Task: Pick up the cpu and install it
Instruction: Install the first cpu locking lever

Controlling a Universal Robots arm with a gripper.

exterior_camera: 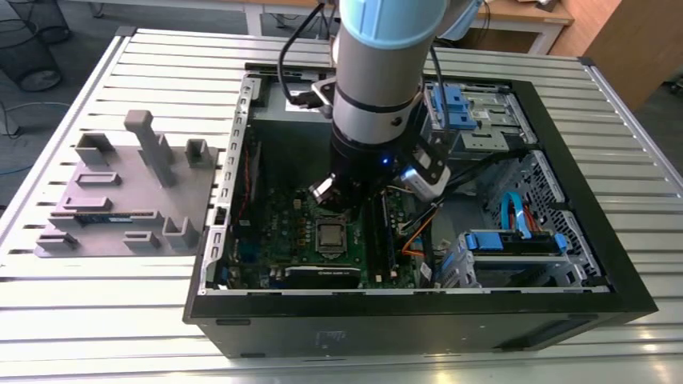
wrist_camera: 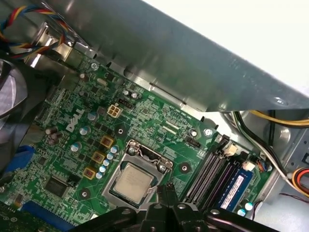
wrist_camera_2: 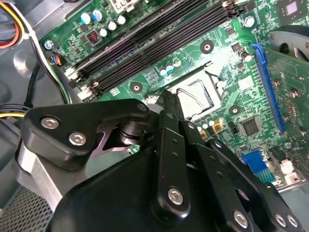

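Exterior view first: my arm (exterior_camera: 379, 72) reaches down into an open computer case (exterior_camera: 597, 272) that lies on its side on a slatted metal table (exterior_camera: 107, 320). My claw (exterior_camera: 339, 194) hangs low over the green motherboard (exterior_camera: 283, 240), just above the socket. The chip (exterior_camera: 331, 234) already sits in that socket, a small silvery square lying flat on the board, directly below my wrist toward the near edge of the case. To the exterior view's left of the case, right beside it, a grey holder tray (exterior_camera: 117, 200) with upright posts rests on the table.

In the first wrist view the chip (wrist_camera: 133, 182) lies square inside the metal socket frame (wrist_camera: 145, 155), its dull silver top facing up. My fingertips (wrist_camera: 165, 189) come to a point right at the edge of the chip, pressed together, with nothing between them. Beside the socket run the long black memory slots (wrist_camera: 205, 174), and one slot further out carries a blue memory stick (wrist_camera: 234, 189) with a white label.

In the second wrist view my black finger links (wrist_camera_2: 169, 145) cover the nearer half of the socket (wrist_camera_2: 198, 96); its wire latch and frame show beyond the fingertips. Memory slots (wrist_camera_2: 154, 34) run across the board further off, and a blue card slot (wrist_camera_2: 265, 82) lies on the other side of the socket.
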